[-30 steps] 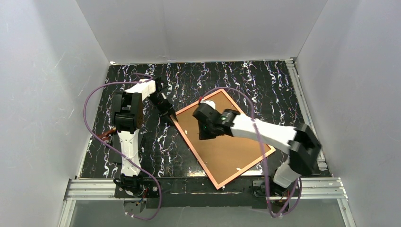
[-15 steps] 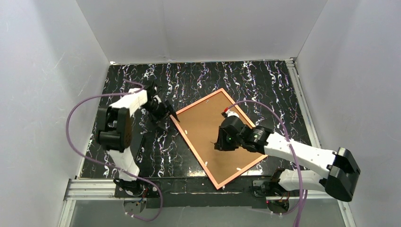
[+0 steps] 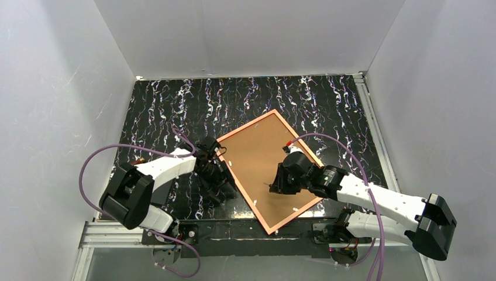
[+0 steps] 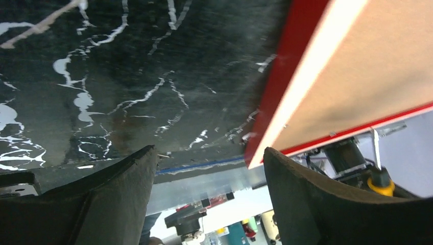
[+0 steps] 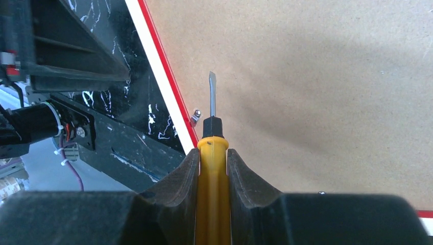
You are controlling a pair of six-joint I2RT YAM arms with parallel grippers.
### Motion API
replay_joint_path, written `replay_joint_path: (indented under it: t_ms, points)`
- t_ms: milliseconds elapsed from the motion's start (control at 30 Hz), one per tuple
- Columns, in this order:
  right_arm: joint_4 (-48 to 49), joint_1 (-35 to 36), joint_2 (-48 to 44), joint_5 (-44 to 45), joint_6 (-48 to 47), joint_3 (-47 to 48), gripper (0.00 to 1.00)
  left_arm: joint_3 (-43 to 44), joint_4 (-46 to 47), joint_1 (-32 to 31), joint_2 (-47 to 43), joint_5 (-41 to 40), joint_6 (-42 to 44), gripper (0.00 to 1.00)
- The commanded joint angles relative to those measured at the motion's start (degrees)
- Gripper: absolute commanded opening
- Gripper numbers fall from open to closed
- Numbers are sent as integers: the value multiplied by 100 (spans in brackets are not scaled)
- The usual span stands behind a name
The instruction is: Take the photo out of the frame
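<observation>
Since a moment ago the left gripper [image 4: 209, 159] has come down beside the frame's [image 3: 245, 126] left rim, jaws apart and empty. Right gripper [image 5: 212, 153] clamps a yellow screwdriver [image 5: 212, 176] over the photo [image 3: 257, 158], which lies face down inside the frame, print side hidden.

Bright even light, soft shadows, slight blur

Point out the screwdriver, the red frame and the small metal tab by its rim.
screwdriver [image 5: 212, 153]: right wrist view, upper end of the yellow handle.
frame [image 4: 283, 76]: left wrist view, red outer side.
metal tab [image 5: 195, 117]: right wrist view, its bent end beside the rim.
</observation>
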Motion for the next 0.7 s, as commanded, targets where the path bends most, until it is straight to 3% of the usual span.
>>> replay_joint_path:
  t_ms: [0,400,500,667]
  points:
    - [88,44,-76,-229,92,67,1,-203,-149,-259,-9,-470,-612,75]
    - [244,170,168,-419,66,167,1,219,104,-910,490,-840,-896,76]
    - [253,249,246,-408,64,245,1,274,224,-922,706,-920,-918,67]
    - [-131,516,546,-52,154,603,1,448,281,-917,1053,-1018,-856,41]
